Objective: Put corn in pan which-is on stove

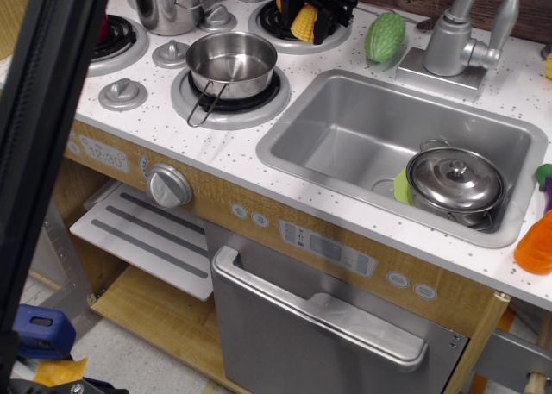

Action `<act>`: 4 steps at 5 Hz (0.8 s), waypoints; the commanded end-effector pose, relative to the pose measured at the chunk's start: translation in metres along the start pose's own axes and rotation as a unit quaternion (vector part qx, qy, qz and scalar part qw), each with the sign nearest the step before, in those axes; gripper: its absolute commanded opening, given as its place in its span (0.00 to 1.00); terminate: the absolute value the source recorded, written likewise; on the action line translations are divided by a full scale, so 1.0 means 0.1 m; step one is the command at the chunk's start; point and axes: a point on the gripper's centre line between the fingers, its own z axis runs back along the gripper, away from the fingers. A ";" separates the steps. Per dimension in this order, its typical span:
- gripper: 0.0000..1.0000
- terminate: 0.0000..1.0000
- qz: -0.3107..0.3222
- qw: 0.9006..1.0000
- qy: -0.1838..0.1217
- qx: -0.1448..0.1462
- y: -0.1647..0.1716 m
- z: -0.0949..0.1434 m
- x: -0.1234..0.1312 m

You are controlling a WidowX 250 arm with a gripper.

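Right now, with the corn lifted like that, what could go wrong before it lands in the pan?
1. The gripper holds the corn over the rear burner, not over the pan; releasing here would likely miss.
2. The taller pot stands close behind the pan, so a low approach could clip it.
3. The pan is shallow and sits loose on its burner; a high drop might bounce the corn out, possibly toward the sink.

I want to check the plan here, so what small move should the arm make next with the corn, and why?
Probably carry it forward and left over the pan. The end effector appears shut on the corn, lifted above the back burner, while the pan sits empty on the front burner of the stove, so the corn is not yet over it.
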 end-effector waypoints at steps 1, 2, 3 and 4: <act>0.00 0.00 0.036 0.997 -0.056 0.046 0.38 0.68 -0.02; 0.00 0.00 0.059 0.994 -0.066 0.065 0.45 0.66 -0.15; 0.00 0.00 0.083 0.992 -0.076 0.062 0.52 0.60 -0.31; 1.00 0.00 0.117 0.989 -0.073 0.052 0.58 0.51 -0.46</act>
